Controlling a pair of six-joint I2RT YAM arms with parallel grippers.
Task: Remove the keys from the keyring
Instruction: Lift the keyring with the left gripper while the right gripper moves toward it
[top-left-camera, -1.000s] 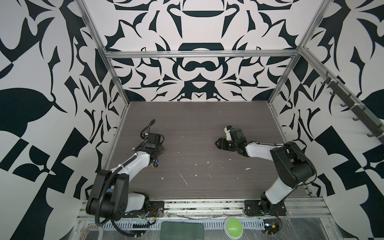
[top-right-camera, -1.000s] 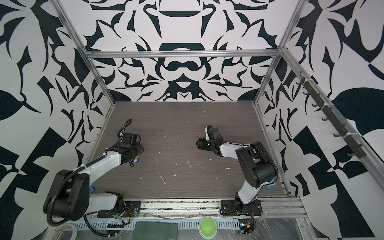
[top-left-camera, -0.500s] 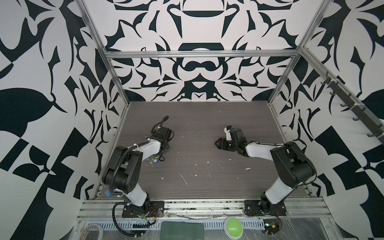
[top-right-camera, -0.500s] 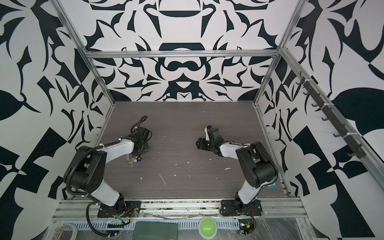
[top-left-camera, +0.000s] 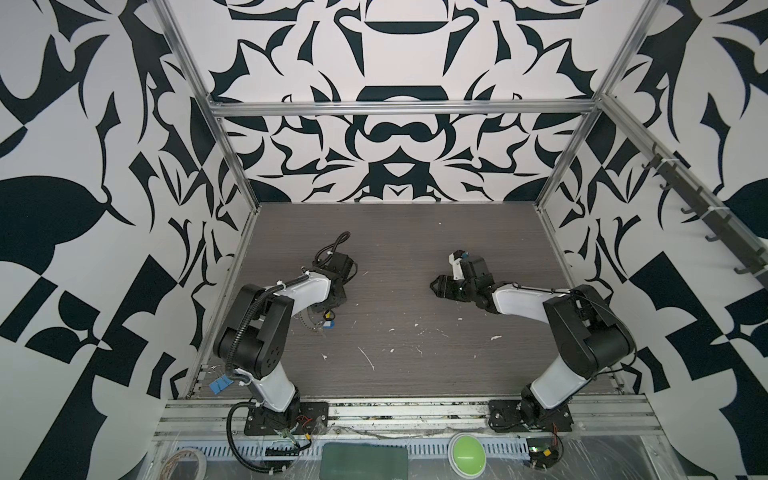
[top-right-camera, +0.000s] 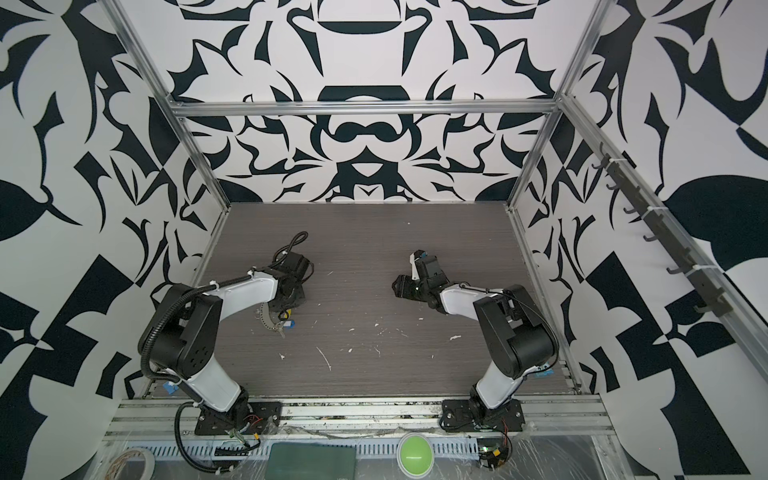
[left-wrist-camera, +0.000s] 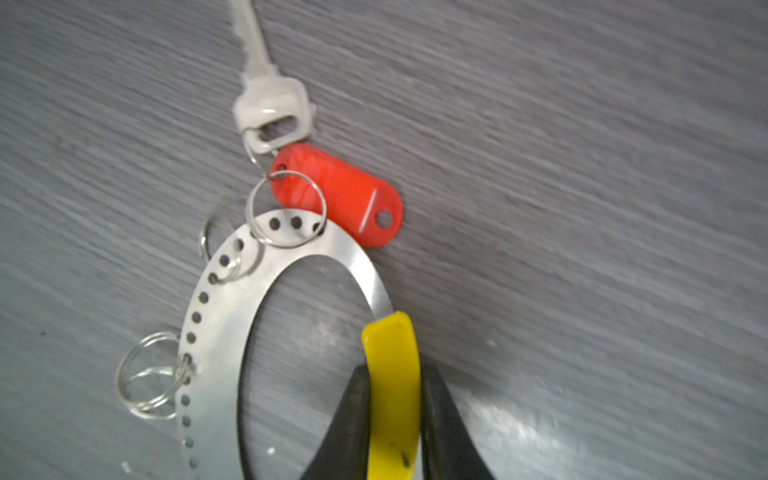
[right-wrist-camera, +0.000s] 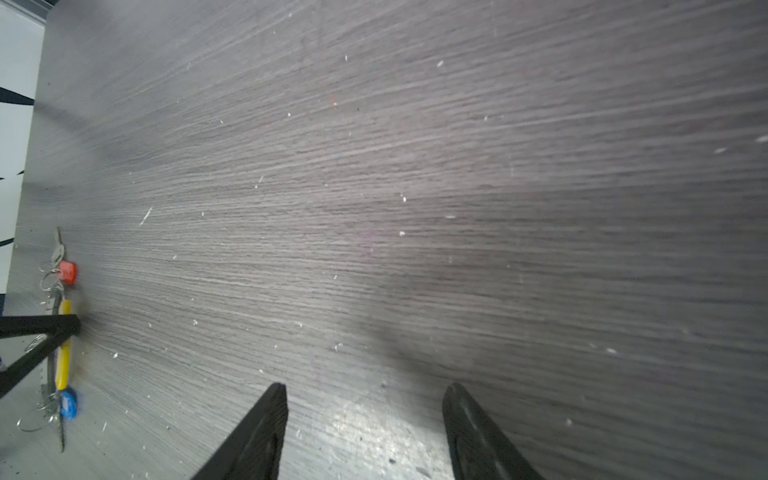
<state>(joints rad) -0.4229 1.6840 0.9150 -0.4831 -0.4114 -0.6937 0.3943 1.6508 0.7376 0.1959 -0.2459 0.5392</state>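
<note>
The keyring (left-wrist-camera: 232, 291) is a flat silver oval band with a row of holes and a yellow sleeve (left-wrist-camera: 392, 357). It lies on the table at the left. My left gripper (left-wrist-camera: 394, 370) is shut on the yellow sleeve. A silver key (left-wrist-camera: 270, 99) and a red tag (left-wrist-camera: 336, 195) hang from the band by a small split ring. In both top views the keyring (top-left-camera: 307, 322) (top-right-camera: 268, 322) shows below the left gripper, with a blue tag (top-left-camera: 330, 326) beside it. My right gripper (right-wrist-camera: 365, 388) (top-left-camera: 436, 286) hovers open and empty at mid-table, far from the keyring (right-wrist-camera: 62, 332).
Two bare split rings (left-wrist-camera: 145, 378) also hang on the band. White scraps (top-left-camera: 368, 357) litter the grey table. The left wall rail (top-left-camera: 232, 291) runs close behind the left arm. Blue clips (top-left-camera: 218, 386) lie at the front left corner.
The left arm raised its elbow and swung its wrist over the keyring, and its jaws closed onto the yellow sleeve. The right arm has not moved.
</note>
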